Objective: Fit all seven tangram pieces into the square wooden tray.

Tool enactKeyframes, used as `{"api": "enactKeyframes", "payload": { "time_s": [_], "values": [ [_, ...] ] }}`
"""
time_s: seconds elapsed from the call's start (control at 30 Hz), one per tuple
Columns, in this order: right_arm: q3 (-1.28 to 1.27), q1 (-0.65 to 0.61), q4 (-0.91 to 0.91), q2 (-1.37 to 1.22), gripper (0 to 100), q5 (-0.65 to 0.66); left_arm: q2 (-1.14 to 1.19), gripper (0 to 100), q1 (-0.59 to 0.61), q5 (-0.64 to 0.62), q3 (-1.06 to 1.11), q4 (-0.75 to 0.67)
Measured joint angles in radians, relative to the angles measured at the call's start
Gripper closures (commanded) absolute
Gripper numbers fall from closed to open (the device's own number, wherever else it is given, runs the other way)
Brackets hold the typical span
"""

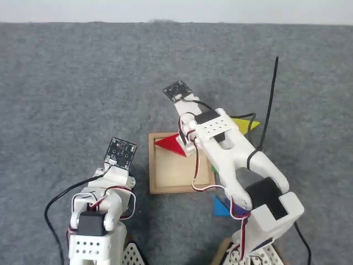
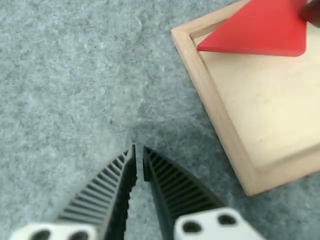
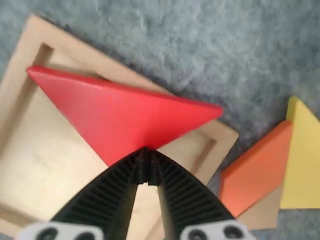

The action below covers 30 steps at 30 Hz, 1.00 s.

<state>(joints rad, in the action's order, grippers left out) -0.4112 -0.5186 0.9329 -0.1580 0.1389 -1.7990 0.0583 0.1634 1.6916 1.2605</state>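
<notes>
The right pincer (image 3: pixel 146 155) is seen pressing on the red triangle (image 3: pixel 120 120) with the tips of its 2 ribbed fingers, which are closed with nothing between them. The triangle rests on the square wooden tray (image 3: pixel 20 95), with its long edge lying across 1 corner of the tray's rim; whether the piece touches the tray floor cannot be told. The tray's floor is otherwise bare. Beside the tray, on the grey table (image 1: pixel 83 83), an orange piece (image 3: pixel 255 172) and a yellow piece (image 3: pixel 302 160) are placed touching each other. In the high view, a blue piece (image 1: pixel 220 207) is seen near the right arm's base, partly hidden by the arm. The left pincer (image 2: pixel 139 150) is held low over the table just beside the tray, its fingers brought together with nothing between them.
</notes>
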Motion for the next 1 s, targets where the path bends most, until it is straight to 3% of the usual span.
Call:
{"api": "enactKeyframes", "payload": {
  "time_s": [0.4, 0.73, 1.0],
  "values": [
    [-0.018, -0.006, -0.155, 0.129, 99.0, -0.043, 0.0, 98, 0.0, 0.0, 0.0, 0.0],
    [0.212, -0.006, -0.15, -0.193, 99.1, -0.046, 0.0, 98, 0.0, 0.0, 0.0, 0.0],
    [0.173, 0.0, -0.144, -0.172, 99.1, -0.046, 0.0, 98, 0.0, 0.0, 0.0, 0.0]
  ]
}}
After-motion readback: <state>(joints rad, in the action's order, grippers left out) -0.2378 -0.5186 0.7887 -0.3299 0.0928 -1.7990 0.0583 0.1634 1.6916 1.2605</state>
